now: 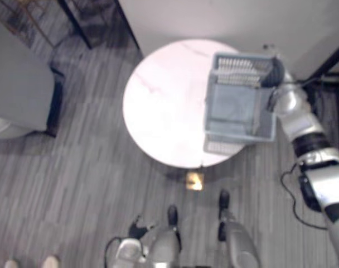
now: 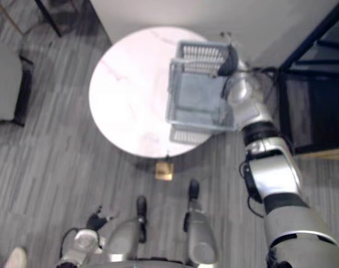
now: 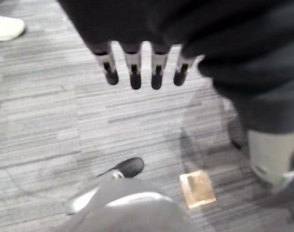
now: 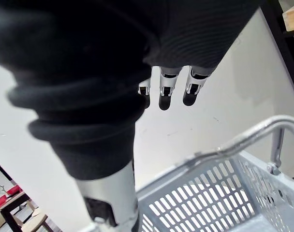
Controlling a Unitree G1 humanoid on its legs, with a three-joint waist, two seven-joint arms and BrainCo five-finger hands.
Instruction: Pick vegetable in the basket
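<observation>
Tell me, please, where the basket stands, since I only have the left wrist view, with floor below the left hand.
Observer: The basket stands on the right side of the round white table, ahead of the robot.
Operator: Thank you. Is the right hand holding it?
Observer: No, the right hand hovers by the basket's far right corner with straight fingers, apart from the metal handle.
Operator: Can you see a vegetable inside?
Observer: I can make out none; the basket's inside looks bare in both eye views.
</observation>
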